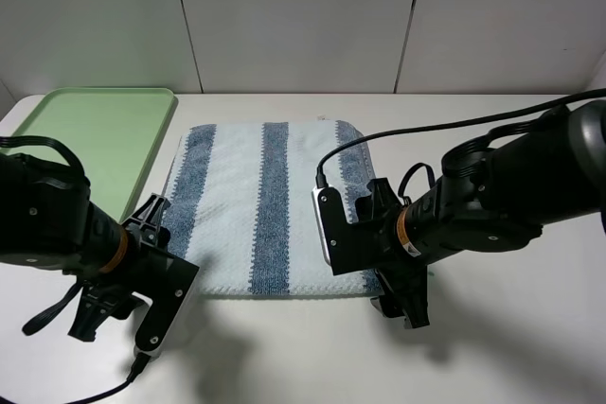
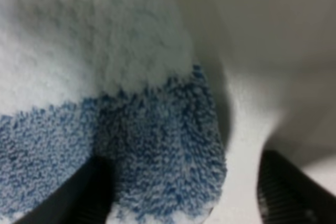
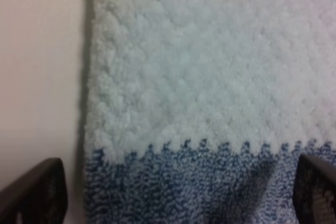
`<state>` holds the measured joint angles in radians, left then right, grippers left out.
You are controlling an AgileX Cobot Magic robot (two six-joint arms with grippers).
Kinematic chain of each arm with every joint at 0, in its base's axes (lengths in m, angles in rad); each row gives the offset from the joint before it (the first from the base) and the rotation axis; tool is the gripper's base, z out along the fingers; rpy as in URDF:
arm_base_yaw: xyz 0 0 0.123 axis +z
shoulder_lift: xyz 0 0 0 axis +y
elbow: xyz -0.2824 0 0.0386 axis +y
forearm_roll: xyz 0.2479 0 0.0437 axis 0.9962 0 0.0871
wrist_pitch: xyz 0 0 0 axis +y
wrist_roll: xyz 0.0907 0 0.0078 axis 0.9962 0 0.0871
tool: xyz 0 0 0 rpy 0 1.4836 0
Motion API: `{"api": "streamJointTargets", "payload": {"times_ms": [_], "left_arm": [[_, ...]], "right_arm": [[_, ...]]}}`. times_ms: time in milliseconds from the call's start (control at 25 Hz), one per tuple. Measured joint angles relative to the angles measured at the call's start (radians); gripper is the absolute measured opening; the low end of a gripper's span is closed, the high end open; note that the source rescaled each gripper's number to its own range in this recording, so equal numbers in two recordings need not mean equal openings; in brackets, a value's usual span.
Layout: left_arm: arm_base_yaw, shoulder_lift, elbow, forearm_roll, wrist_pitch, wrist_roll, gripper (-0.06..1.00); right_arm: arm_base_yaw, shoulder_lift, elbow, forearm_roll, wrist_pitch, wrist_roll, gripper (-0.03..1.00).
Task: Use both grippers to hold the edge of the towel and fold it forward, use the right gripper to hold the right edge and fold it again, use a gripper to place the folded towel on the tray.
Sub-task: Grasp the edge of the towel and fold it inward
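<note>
Exterior high view: a white terry towel with blue stripes (image 1: 275, 205) lies flat in the middle of the white table (image 1: 502, 357), its left edge just beside the pale green plastic tray (image 1: 95, 130) at the far left. Both black arms reach in at the towel's near edge, one at each near corner. In the left wrist view, the left gripper (image 2: 184, 205) has its jaws apart, and the two dark ribbed fingers (image 2: 79, 195) stand either side of the towel's blue-fringed corner, clamping nothing. In the right wrist view, the right gripper (image 3: 178, 198) is likewise spread wide. One black finger (image 3: 39, 192) is over bare table just off the towel's side edge, and the other is over the blue border band.
</note>
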<state>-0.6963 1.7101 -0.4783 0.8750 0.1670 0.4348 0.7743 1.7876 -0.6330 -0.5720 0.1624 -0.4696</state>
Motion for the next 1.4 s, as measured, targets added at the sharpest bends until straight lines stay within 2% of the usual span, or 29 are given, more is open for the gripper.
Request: {"api": "streamJointTargets", "payload": {"times_ms": [160, 360, 520, 880, 1000, 1160, 1400], "left_arm": [[0.0, 0.003, 0.001, 0.0, -0.008, -0.001, 0.41], [0.0, 0.009, 0.002, -0.001, -0.016, -0.002, 0.26], [0.0, 0.012, 0.002, -0.001, -0.019, -0.004, 0.23], [0.0, 0.012, 0.002, -0.001, -0.026, -0.004, 0.23], [0.0, 0.012, 0.002, -0.001, -0.03, -0.01, 0.2], [0.0, 0.014, 0.002, -0.004, -0.034, -0.039, 0.04], [0.0, 0.014, 0.002, -0.005, -0.034, -0.05, 0.01]], "right_arm": [[0.0, 0.003, 0.0, -0.017, -0.005, 0.0, 0.9], [0.0, 0.006, 0.003, -0.033, 0.0, 0.0, 0.75], [0.0, 0.012, 0.004, -0.037, 0.023, 0.0, 0.54], [0.0, 0.014, 0.004, -0.037, 0.046, 0.022, 0.0], [0.0, 0.014, 0.004, -0.037, 0.052, 0.026, 0.0], [0.002, 0.014, 0.004, -0.037, 0.065, 0.029, 0.0], [0.014, 0.014, 0.004, -0.037, 0.082, 0.029, 0.0]]}}
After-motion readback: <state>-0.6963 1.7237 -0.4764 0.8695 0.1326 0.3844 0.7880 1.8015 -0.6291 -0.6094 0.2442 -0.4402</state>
